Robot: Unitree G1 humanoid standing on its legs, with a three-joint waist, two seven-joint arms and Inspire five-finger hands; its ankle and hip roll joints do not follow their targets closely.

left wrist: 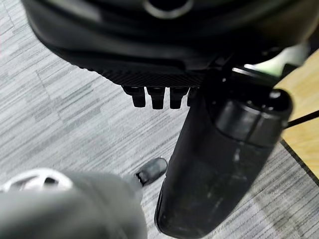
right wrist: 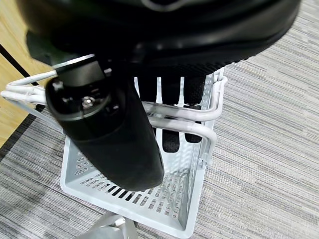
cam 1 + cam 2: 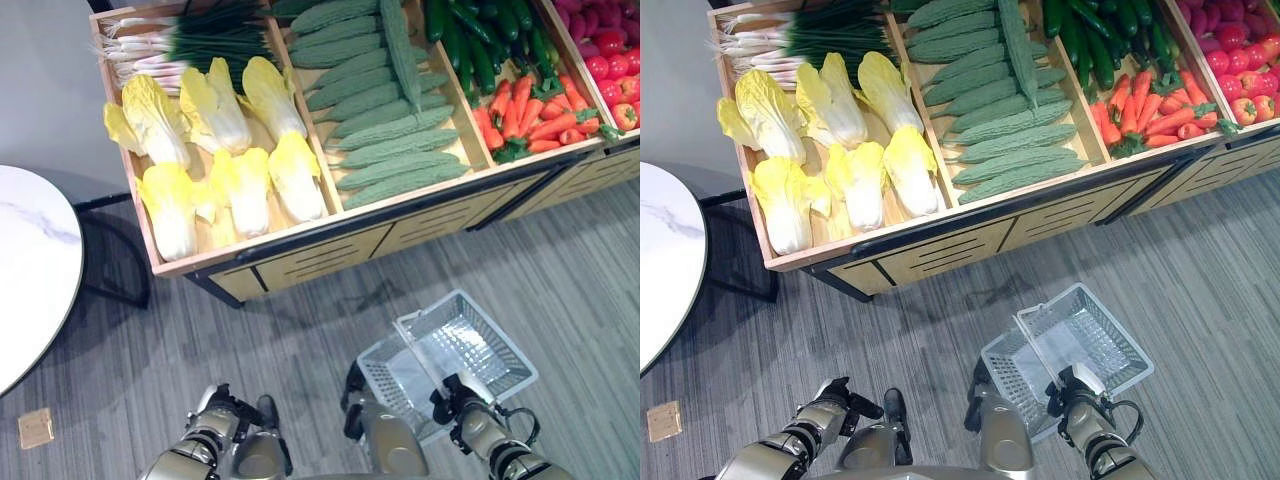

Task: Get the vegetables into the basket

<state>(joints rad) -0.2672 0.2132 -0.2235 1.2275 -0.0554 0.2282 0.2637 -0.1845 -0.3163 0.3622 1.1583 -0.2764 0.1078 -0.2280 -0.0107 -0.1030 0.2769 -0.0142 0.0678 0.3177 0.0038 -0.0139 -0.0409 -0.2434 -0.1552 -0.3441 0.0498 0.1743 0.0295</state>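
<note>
Vegetables are laid out in a wooden stand [image 3: 300, 240] with several compartments, placed on a grey floor [image 3: 560, 260]. Pale yellow cabbages [image 3: 215, 150] are seen in the compartment on the robot's left, with spring onions [image 3: 180, 40] behind them. Bumpy green gourds [image 3: 385, 110] are stacked in the middle compartment. Further right, carrots [image 3: 530, 115] are placed in front of dark cucumbers [image 3: 485, 35], and red tomatoes [image 3: 612, 75] are found in the far right compartment.

A pale grey plastic basket [image 3: 475, 345] is held low in front of the stand, above the floor, and no vegetable is seen inside it. The basket's handle [image 2: 187, 117] is gripped by the right hand [image 3: 452, 402]: in the right wrist view, the fingers [image 2: 172, 137] are curled over the white handle bars and the thumb [image 2: 112, 134] is placed on the near side of them. All vegetables are seen in the stand, well apart from the basket.

The left hand [image 3: 835, 400] is kept low on the robot's left side, above the floor, and nothing is held in it. In the left wrist view its fingers [image 1: 157, 97] are straight, with only their short ends seen under the palm, and the thumb [image 1: 219, 154] is stretched out beside them. A round white table [image 3: 30, 260] is partly seen at the left edge, and a small brown square [image 3: 36, 427] is lying on the floor near it.
</note>
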